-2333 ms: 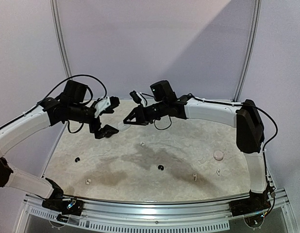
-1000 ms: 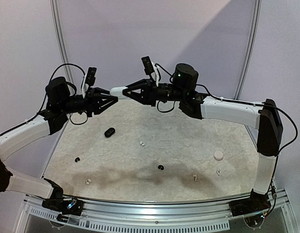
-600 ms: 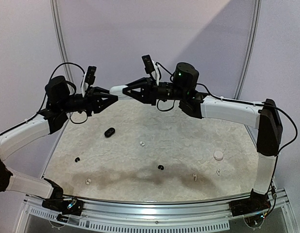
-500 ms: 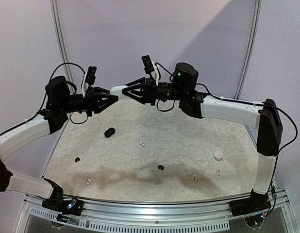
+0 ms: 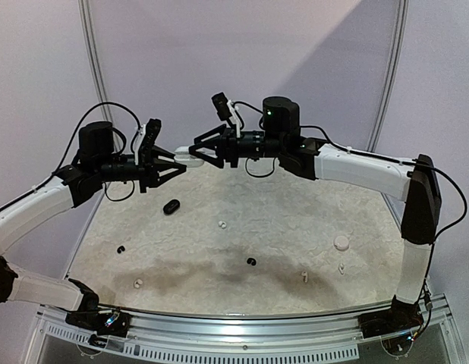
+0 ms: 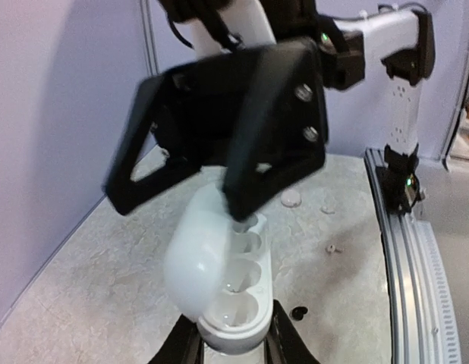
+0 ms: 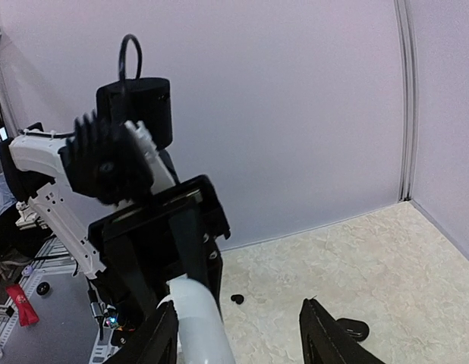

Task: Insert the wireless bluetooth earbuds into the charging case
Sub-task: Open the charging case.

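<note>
- My left end effector [image 6: 228, 345] pinches the open case [image 6: 219, 280] aloft.
- My right end effector [image 7: 240, 334], spread astride it, blurs over its far end; contact I cannot tell.

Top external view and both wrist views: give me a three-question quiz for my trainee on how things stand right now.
1. Short answer: what dark thing lies on the speckled beige table, on its left part, near the left tool?
2. True or false: the lid of the white oval charging case is shut.
3. Where is that white case? A: lying on the table. B: held aloft in the left tool. C: out of sight in every view.

Key
1. A black pebble-shaped case.
2. False: the left wrist view shows the lid standing open.
3. B.
</note>
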`<state>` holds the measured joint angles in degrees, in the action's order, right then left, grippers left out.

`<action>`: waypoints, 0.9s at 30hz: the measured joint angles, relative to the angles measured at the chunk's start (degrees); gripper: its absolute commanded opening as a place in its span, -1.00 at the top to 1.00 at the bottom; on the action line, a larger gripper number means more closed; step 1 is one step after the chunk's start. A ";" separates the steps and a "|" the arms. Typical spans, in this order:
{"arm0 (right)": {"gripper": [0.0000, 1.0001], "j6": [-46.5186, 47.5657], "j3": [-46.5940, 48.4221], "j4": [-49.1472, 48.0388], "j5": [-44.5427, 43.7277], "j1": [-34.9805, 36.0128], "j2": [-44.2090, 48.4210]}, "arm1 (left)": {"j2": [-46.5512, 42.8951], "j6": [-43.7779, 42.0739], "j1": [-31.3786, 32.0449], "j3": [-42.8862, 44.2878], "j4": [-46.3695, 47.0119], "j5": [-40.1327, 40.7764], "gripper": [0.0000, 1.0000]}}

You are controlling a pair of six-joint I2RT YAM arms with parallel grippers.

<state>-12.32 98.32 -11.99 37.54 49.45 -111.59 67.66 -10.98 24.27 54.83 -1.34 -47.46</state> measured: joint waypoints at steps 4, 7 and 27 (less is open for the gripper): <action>-0.07 0.68 2.89 3.15 -1.95 0.04 -0.35 | -1.40 -7.37 2.36 0.02 -5.95 0.87 1.00; -0.06 0.87 3.30 4.70 -2.67 0.04 -0.39 | -2.14 -10.05 2.73 0.02 -8.24 1.73 1.00; -0.23 -9.14 5.46 16.09 -10.86 -7.28 -2.27 | -4.20 4.22 2.45 -5.25 -7.96 6.58 1.00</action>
<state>-21.45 103.79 4.10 26.68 42.17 -113.86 63.46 -6.76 26.72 49.58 -9.30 -40.88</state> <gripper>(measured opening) 0.540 0.234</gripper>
